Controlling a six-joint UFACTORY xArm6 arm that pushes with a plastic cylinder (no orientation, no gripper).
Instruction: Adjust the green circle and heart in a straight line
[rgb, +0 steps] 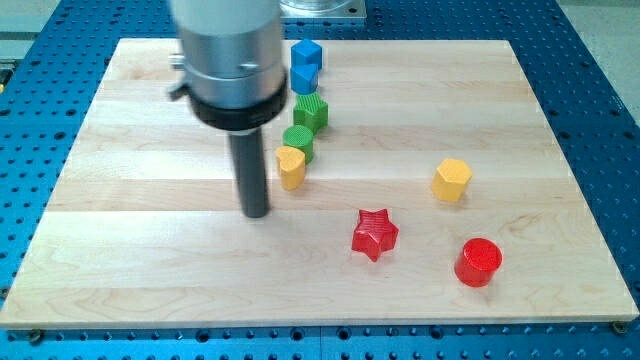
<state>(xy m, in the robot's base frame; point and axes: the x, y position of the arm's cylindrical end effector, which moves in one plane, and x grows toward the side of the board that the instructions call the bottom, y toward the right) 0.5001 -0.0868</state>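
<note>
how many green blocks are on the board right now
2. A green block sits below the blue blocks; the green circle is just below it, touching the yellow heart. My tip is left of the heart. The arm might hide more.

Bright, even overhead light — soft shadows, slight blur.

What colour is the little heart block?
Yellow heart block, seen in the camera view.
</note>
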